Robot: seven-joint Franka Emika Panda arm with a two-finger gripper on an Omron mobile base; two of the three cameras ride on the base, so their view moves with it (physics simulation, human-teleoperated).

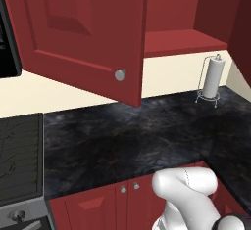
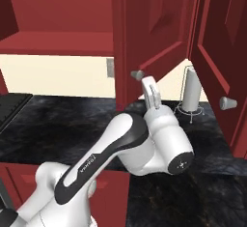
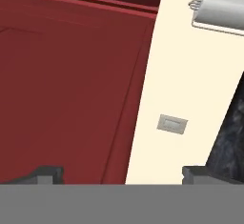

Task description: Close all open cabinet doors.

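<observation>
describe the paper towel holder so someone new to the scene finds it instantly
Start at the black marbled countertop and follow it to the far corner against the cream wall. There, below the open red wall cabinet, stands the paper towel holder: an upright white roll in a thin wire stand, the one freestanding item on that counter.

Three dark-red cabinet doors are seen open above the black counter. The left door [image 1: 83, 33] is swung far out from the cabinet, with its silver knob [image 1: 120, 75] at the lower corner. The right door [image 2: 219, 52] is also swung out, its knob [image 2: 226, 103] low.
</observation>
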